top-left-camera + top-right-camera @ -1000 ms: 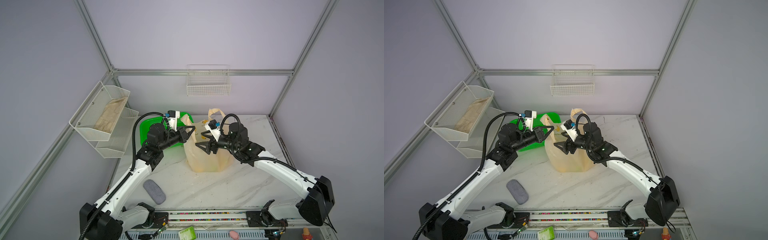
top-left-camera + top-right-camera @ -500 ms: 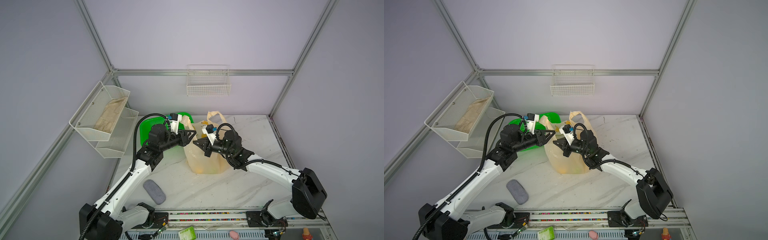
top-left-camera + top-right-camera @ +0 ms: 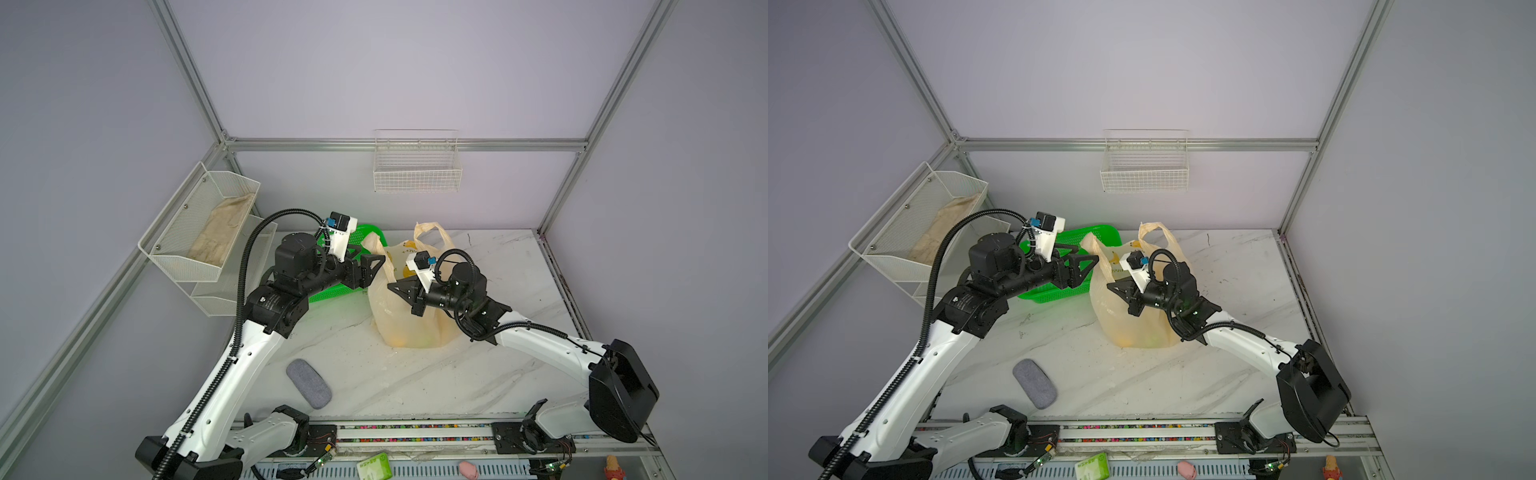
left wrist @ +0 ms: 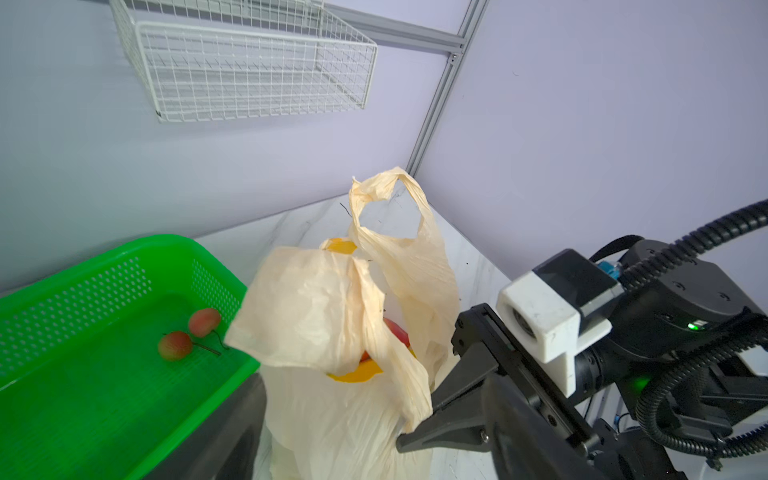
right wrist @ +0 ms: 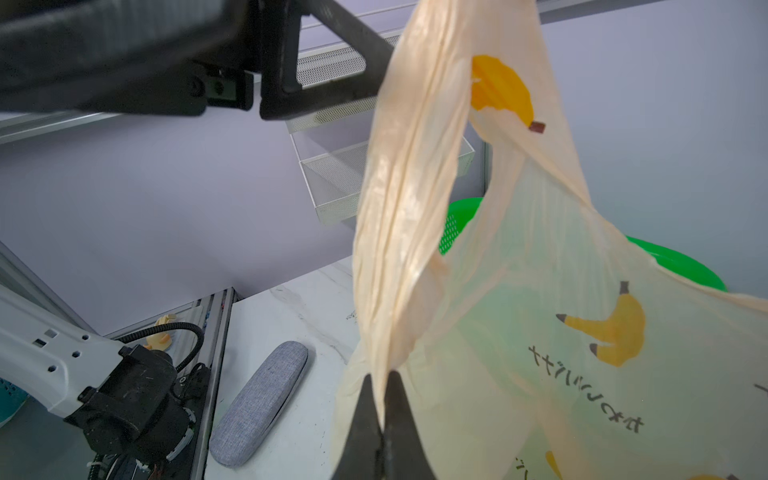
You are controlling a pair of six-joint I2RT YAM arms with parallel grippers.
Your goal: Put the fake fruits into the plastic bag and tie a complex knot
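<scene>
Two cherries (image 4: 175, 345) with thin stems lie in the green basket (image 4: 83, 291), which stands at the far left of the marbled table (image 3: 415, 382). Just right of it stands the plastic bag (image 3: 409, 328), with yellow and red fake fruits (image 4: 357, 374) inside. Yellow bananas and dark lettering are printed on it; the characters appear mirrored and cannot be read. The right gripper (image 5: 381, 382) is pinched closed on the film below the left handle (image 5: 399, 208). The left gripper (image 3: 376, 261) has its jaws spread apart just left of this handle.
</scene>
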